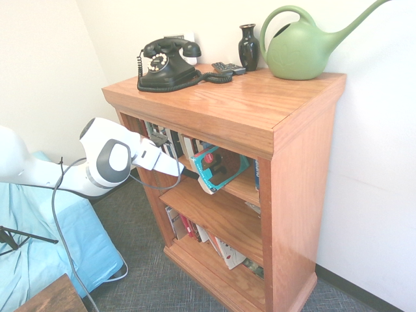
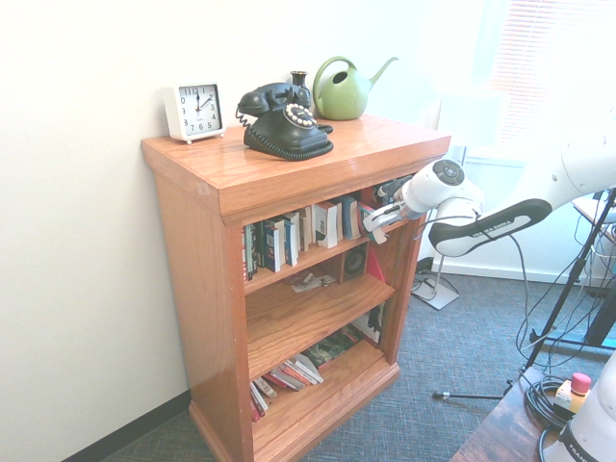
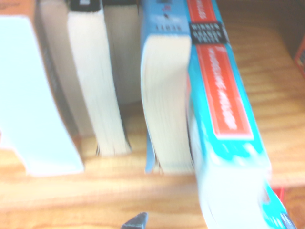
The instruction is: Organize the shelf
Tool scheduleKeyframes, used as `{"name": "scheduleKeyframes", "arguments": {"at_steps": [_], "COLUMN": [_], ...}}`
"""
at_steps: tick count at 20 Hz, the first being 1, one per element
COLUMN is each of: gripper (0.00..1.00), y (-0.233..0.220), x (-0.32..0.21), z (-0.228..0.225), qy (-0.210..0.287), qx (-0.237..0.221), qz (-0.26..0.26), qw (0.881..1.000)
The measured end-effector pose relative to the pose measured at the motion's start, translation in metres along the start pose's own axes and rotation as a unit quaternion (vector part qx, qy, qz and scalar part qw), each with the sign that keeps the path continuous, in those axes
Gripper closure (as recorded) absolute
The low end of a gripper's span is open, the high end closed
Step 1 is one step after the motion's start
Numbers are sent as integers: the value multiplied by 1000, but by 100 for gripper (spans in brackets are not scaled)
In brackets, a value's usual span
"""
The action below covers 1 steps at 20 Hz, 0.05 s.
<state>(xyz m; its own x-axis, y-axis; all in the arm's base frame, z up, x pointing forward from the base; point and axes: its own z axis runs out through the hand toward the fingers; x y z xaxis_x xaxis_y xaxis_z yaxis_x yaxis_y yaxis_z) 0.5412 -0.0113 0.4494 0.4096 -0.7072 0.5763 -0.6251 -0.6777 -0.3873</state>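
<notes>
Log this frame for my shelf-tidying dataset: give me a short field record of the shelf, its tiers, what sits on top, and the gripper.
shelf: reddish wood bookcase, three tiers
top surface: black rotary phone, green watering can, dark vase, white clock
top tier: row of upright books; teal book leaning at the row's end
bottom tier: books lying slanted
gripper: at the top tier's front edge, beside the teal book
</notes>
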Motion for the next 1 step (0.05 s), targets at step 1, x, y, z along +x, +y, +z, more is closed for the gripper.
{"name": "scheduleKeyframes", "arguments": {"at_steps": [1], "gripper": [0], "y": [5], "x": [-1], "z": [-7], "qy": [-2], "qx": [0], "qz": [2], "qw": [1000]}}
